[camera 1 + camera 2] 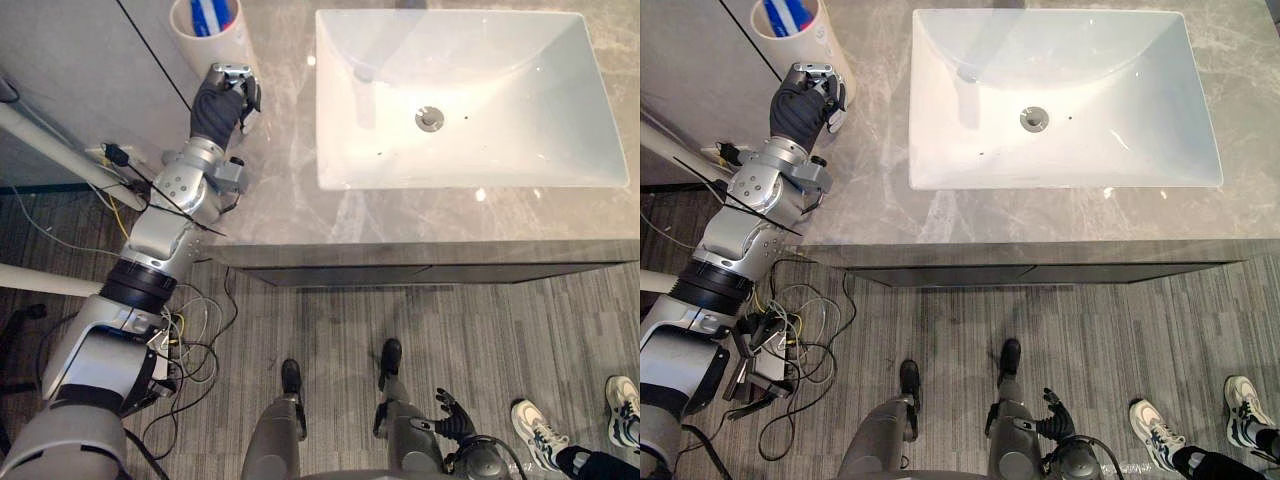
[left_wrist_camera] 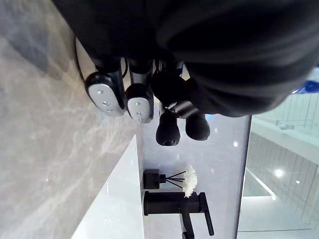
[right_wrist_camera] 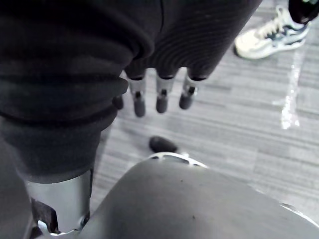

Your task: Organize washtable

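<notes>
Grey counter (image 1: pixel 270 200) has a big white sink (image 1: pixel 470 100) in it. A white cup (image 1: pixel 215 40) with blue things inside stands at the far left corner. The left hand (image 1: pixel 222 105) is right beside the cup, its fingers (image 2: pixel 104 92) curled up with nothing in them. The right hand (image 1: pixel 455 415) hangs low, fingers (image 3: pixel 160 97) loose and straight. A person's white shoes (image 1: pixel 535 432) are on the floor (image 1: pixel 400 310)

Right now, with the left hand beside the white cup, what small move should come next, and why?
Probably draw the left hand back, away from the white cup. The cup stands upright far left on the counter with blue items inside, and the hand is close beside it; I cannot tell if they touch. A sideways move might tip it.
</notes>
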Robot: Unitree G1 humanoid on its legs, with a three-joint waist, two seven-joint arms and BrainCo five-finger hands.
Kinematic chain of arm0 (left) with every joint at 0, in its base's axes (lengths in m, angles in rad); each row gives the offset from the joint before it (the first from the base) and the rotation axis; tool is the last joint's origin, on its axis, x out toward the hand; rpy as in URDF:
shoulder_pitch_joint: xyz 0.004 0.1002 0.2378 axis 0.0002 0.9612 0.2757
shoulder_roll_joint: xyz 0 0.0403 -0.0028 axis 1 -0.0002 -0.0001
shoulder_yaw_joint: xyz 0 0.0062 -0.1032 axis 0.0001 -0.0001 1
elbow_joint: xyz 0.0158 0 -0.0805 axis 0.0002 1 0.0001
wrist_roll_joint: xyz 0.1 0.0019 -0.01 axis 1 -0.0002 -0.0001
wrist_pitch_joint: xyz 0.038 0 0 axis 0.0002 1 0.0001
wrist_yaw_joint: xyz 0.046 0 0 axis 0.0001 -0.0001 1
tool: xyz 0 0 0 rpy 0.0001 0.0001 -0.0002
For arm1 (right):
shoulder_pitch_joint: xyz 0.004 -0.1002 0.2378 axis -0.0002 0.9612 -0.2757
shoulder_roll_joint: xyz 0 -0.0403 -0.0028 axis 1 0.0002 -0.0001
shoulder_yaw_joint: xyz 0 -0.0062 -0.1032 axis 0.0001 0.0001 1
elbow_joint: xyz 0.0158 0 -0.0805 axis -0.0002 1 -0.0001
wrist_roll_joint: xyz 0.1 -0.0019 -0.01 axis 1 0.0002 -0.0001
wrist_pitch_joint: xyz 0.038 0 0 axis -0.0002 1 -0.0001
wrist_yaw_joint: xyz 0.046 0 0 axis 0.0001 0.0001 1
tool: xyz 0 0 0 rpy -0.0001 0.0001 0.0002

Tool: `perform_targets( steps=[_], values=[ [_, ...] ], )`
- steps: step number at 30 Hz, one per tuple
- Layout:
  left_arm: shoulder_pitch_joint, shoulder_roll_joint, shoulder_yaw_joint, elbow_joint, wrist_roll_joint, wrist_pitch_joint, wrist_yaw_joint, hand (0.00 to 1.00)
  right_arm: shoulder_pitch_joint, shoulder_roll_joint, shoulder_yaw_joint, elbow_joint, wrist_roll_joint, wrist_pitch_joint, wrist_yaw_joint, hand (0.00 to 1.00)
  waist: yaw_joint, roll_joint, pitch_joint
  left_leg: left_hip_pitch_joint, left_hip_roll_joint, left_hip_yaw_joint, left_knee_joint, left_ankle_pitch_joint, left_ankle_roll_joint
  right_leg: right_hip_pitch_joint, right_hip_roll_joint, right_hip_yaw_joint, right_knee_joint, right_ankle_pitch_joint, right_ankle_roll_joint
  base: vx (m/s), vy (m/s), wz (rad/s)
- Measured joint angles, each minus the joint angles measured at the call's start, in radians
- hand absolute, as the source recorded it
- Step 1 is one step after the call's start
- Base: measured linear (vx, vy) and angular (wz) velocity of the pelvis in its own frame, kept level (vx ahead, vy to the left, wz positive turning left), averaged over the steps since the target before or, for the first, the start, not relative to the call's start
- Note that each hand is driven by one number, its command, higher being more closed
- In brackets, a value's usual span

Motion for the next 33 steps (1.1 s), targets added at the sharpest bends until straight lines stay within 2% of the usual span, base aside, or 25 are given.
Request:
perform_targets(
  steps=[19, 27, 31, 33],
  values=[
    [-0.099, 0.007, 0.001, 0.024, 0.001, -0.002, 0.000, 1.00, -0.002, -0.011, 0.010, -0.028, 0.025, -0.015, -0.013, 0.00, 0.000, 0.003, 0.042, -0.025, 0.001, 0.010, 0.006, 0.000, 0.000, -0.030, 0.002, 0.014, 0.000, 0.008, -0.004, 0.00, -0.001, -0.01],
    [0.005, 0.009, 0.002, -0.086, 0.004, -0.002, -0.006, 1.00, -0.003, -0.013, 0.009, -0.023, 0.024, -0.012, -0.012, 0.00, 0.006, 0.009, 0.042, -0.008, 0.000, -0.001, 0.005, 0.000, 0.000, -0.007, 0.002, 0.005, 0.000, 0.005, -0.006, 0.00, -0.001, 0.02],
    [0.067, 0.012, 0.009, -0.108, 0.004, -0.001, -0.021, 1.00, -0.003, -0.017, 0.009, -0.004, 0.023, -0.010, -0.012, 0.00, 0.027, 0.013, 0.040, 0.009, 0.000, -0.005, 0.000, 0.000, 0.000, 0.009, 0.001, 0.000, 0.000, 0.000, -0.011, 0.00, 0.000, 0.03],
    [0.125, 0.059, 0.012, -0.152, 0.003, -0.001, -0.033, 1.00, -0.006, -0.018, 0.011, -0.002, 0.023, -0.010, -0.011, 0.00, 0.027, 0.014, 0.039, 0.009, -0.001, -0.010, -0.001, 0.001, 0.000, 0.012, 0.001, -0.006, 0.000, 0.000, -0.011, 0.00, -0.005, 0.06]
  ],
)
